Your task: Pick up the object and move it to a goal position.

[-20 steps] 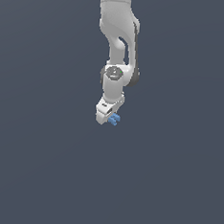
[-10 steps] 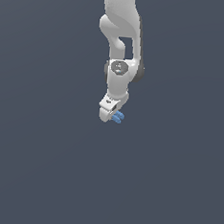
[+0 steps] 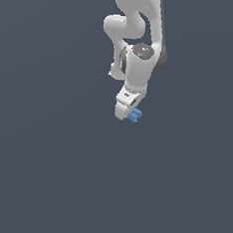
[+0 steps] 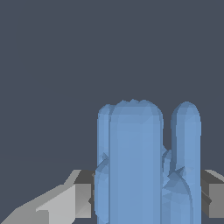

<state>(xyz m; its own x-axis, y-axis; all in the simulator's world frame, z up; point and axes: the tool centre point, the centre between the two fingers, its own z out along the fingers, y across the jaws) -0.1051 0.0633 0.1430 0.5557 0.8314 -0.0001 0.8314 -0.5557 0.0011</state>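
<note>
The object is a small blue thing (image 3: 134, 115) made of several rounded upright lobes. In the wrist view the blue object (image 4: 144, 166) fills the space between the two grey fingers (image 4: 81, 199). My gripper (image 3: 130, 114) is shut on it and holds it off the dark grey surface. The white arm (image 3: 137, 45) hangs down from the top of the exterior view, with the gripper at its lower end. No goal marker shows in either view.
A plain dark grey surface (image 3: 48, 172) fills the background of both views. No other objects, containers or edges show.
The arm has carried the gripper and the blue object a little toward the exterior view's right and slightly up. The grip on the object is unchanged.
</note>
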